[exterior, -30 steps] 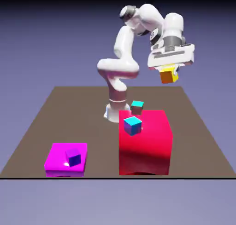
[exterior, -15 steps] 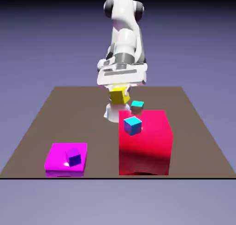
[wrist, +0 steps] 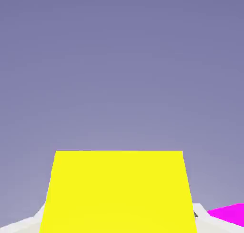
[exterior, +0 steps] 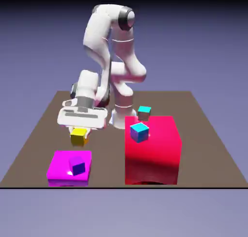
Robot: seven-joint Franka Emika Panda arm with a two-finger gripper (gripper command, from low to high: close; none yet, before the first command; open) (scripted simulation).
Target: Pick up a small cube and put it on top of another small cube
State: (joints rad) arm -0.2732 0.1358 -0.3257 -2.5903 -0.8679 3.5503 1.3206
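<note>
Now the claw (exterior: 86, 131) (closer to magenta (exterior: 60, 164)) seems closed around the yellow cube (exterior: 78, 137).

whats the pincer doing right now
Pincer: closed on the yellow cube, holding it up above the magenta block.

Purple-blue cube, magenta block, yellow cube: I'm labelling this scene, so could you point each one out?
Purple-blue cube (exterior: 77, 165): exterior view, between its purple and dark blue faces.
Magenta block (exterior: 59, 164): exterior view, bare top.
Yellow cube (wrist: 119, 191): hand view, its yellow face.
</note>
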